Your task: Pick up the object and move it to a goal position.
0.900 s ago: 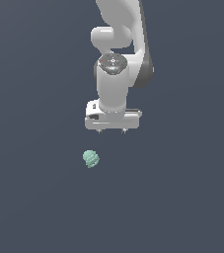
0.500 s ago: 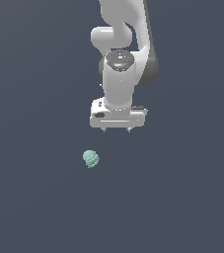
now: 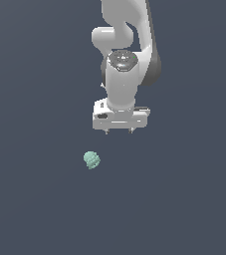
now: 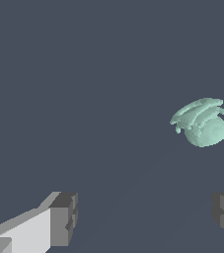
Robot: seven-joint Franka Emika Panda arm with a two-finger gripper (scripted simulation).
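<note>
1. Gripper [image 3: 119, 131] hangs with its fingers [image 4: 64, 217] spread wide apart, nothing between them.
2. Below the gripper and toward the exterior view's left lies the object [image 3: 91, 160], well apart from it.
3. Roundish and lumpy, the object has no clear long axis; in the wrist view its ridged side [image 4: 198, 111] faces away from the fingers.
4. Compared with 0.9 s ago, the gripper sits slightly higher and further toward the exterior view's right; the object is unmoved.

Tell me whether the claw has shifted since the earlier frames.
Yes. Judged against the unmoved mint-green object, the claw has drifted toward the exterior view's right and slightly higher, still apart from it.
</note>
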